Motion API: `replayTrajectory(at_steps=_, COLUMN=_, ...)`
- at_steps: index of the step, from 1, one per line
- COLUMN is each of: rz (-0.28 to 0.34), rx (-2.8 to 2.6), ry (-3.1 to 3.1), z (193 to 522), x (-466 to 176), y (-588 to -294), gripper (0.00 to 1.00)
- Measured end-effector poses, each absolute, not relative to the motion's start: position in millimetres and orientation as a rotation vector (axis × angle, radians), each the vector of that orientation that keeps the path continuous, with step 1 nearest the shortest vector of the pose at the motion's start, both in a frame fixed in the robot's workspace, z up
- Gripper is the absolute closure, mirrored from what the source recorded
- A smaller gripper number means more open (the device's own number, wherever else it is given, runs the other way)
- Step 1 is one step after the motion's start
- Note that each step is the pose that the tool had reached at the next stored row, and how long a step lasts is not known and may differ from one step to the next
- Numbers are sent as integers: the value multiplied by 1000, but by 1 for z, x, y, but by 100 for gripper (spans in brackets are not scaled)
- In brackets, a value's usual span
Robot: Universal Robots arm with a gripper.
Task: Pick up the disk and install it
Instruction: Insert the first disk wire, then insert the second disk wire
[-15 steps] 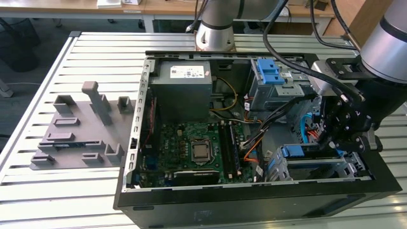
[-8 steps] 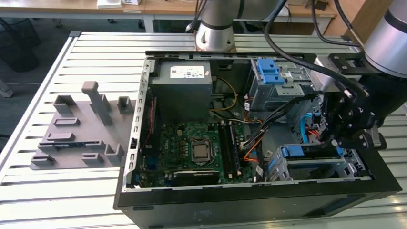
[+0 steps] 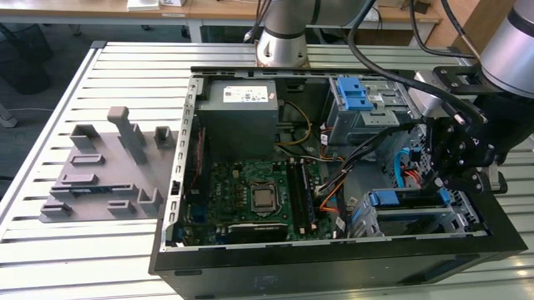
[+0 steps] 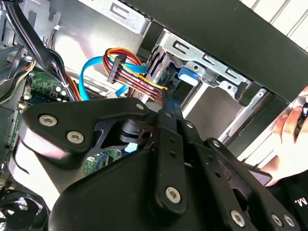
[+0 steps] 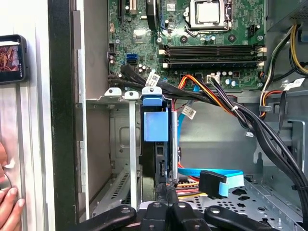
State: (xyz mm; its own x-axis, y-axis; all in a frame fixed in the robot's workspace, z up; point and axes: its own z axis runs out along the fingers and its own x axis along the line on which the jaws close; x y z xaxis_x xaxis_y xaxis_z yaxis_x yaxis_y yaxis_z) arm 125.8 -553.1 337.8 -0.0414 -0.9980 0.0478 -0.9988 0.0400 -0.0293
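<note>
The disk [image 5: 155, 126] stands on edge in a slot of the lower drive cage [image 5: 115, 144] inside the open computer case; its blue plastic carrier faces the motherboard. In the exterior view the blue carrier [image 3: 392, 199] shows at the cage near the case's front right corner. My gripper [image 5: 164, 191] is shut, its thin fingertips together right at the disk's near end; whether they touch it I cannot tell. In the second wrist view the closed fingers [image 4: 167, 103] point toward the blue carrier tab [image 4: 187, 75]. In the exterior view the gripper [image 3: 451, 181] hangs just above that cage.
Orange, red and blue cables [image 5: 211, 180] run close beside the slot. The grey power-supply box [image 3: 242, 115] and an upper cage with blue latches [image 3: 357, 95] sit further back. A grey fixture plate [image 3: 104, 169] lies on the slatted table. A person's hand [image 5: 7, 204] is beside the case.
</note>
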Motion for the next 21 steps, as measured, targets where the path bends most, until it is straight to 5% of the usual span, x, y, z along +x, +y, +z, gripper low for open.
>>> replayTrajectory(at_steps=1, rz=85, rx=2165, ry=-2255, z=338, x=126, y=-553, gripper=89)
replayTrajectory(at_steps=21, rz=85, rx=2165, ry=-2255, z=351, x=121, y=-553, gripper=89)
